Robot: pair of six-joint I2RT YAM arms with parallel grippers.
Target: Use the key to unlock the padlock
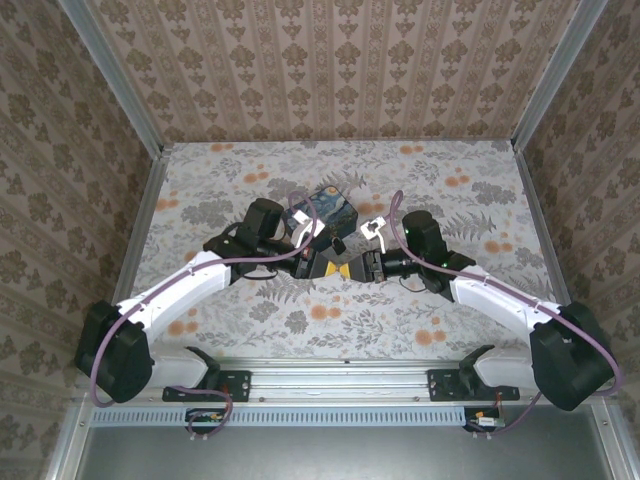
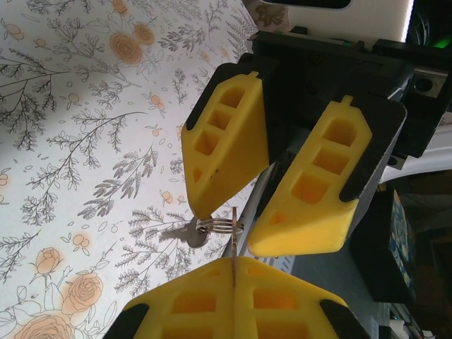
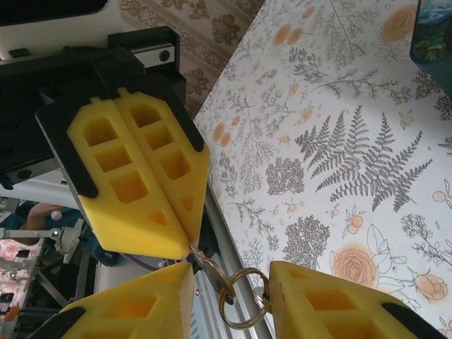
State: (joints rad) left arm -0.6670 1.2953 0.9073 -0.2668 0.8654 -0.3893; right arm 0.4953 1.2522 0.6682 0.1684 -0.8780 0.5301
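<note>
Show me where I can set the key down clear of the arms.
Bare tabletop lies between the box and the back wall, left of the left arm and right of the right arm. Crowded: the centre, where the left gripper, shut on the key, meets the open right gripper just this side of the padlock.

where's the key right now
In the left wrist view the key is pinched edge-on in the shut left gripper, its ring inside the open right gripper, just nearer the arm bases than the padlock.
</note>
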